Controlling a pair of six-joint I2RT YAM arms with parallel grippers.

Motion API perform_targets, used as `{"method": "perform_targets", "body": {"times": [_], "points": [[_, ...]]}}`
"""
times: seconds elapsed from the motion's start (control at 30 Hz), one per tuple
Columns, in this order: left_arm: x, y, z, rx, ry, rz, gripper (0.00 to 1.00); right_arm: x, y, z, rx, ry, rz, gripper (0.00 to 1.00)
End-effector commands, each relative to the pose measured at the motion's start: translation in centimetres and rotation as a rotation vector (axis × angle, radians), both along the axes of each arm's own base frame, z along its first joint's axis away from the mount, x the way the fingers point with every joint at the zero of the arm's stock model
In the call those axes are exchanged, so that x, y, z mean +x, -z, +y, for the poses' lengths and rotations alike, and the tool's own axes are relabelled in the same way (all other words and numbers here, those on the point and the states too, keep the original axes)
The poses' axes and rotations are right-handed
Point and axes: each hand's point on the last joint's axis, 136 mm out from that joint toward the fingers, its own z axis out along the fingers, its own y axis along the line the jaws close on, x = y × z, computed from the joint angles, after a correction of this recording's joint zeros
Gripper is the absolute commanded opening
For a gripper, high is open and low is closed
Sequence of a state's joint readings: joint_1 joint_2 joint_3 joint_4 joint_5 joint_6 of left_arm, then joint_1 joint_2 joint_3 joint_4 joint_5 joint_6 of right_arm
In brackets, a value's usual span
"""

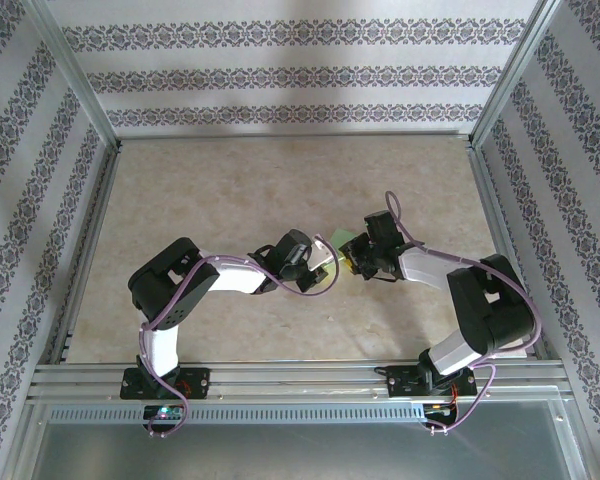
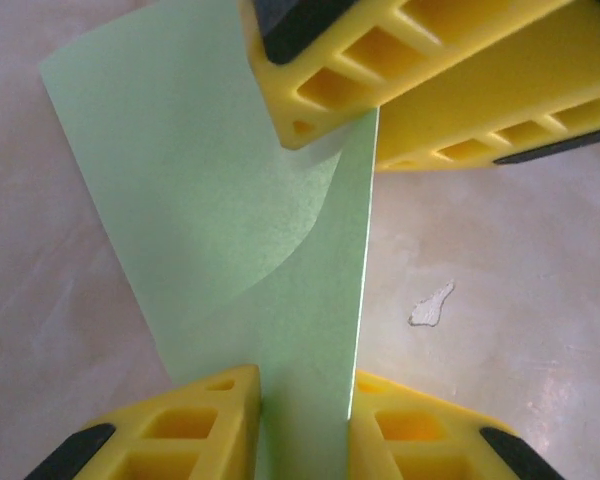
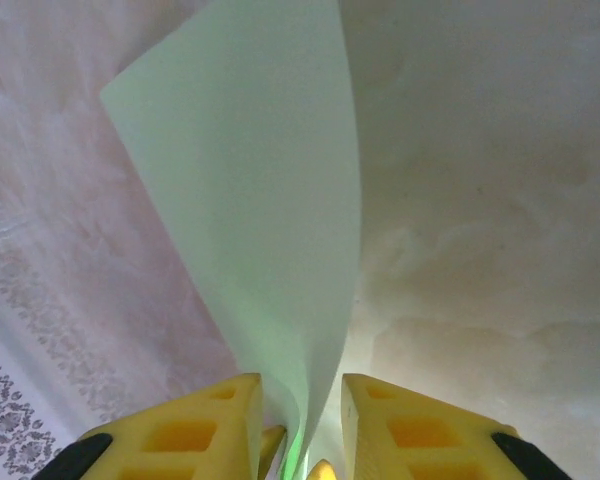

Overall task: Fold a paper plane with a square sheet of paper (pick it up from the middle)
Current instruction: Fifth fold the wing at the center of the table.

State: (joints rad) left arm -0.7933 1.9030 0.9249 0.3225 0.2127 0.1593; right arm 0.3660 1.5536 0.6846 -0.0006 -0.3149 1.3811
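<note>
- Beige mottled counter (image 1: 230, 200): the work sits about its middle, well apart from every edge and corner.
- White-and-black left arm (image 1: 170, 290) and right arm (image 1: 485, 300): the top view gives the overall layout, both reaching inward until their tips nearly meet.
- Thin light green square sheet of paper (image 2: 230, 200): it is held off the counter between the two tips. It is bowed, with no sharp crease or dart shape that I can make out. I judge this an early step, with the first centre fold being set up. The next move calls for bringing opposite edges level, then pressing the bend flat on the counter. It should go slowly, since thin paper skews or tears.
- Right end effector (image 3: 300, 425): its own camera shows the sheet rising in a curve out of a narrow gap. The left wrist view adds what that one lacks: its yellow fingers (image 2: 320, 70) stand apart on either side of the sheet's far edge.
- Left end effector (image 2: 302, 420): it is drawn nearly together, with the sheet running through the slit. Whether the pads actually pinch it I cannot tell.
- Small white chip (image 2: 432, 305) in the counter surface: it lies near the sheet's straight edge in the left wrist view.
</note>
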Motion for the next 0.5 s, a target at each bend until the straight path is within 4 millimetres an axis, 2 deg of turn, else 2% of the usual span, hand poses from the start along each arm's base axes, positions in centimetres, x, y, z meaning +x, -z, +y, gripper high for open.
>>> {"method": "perform_targets", "body": {"times": [0.0,0.13,0.33,0.47], "points": [[-0.88,-0.53,-0.63,0.003,0.055,-0.038,0.25,0.21,-0.07,0.22,0.005,-0.04,0.014,0.28],[-1.04,-0.38,-0.58,0.012,0.062,-0.041,0.26,0.27,0.12,0.25,0.012,-0.052,0.024,0.27],[-1.17,-0.46,-0.89,0.008,0.074,-0.038,0.31,0.42,-0.18,0.47,0.02,-0.067,0.015,0.14],[-1.13,-0.69,-1.34,-0.003,0.079,-0.033,0.35,0.33,-0.25,0.52,0.024,-0.071,0.015,0.12]]}}
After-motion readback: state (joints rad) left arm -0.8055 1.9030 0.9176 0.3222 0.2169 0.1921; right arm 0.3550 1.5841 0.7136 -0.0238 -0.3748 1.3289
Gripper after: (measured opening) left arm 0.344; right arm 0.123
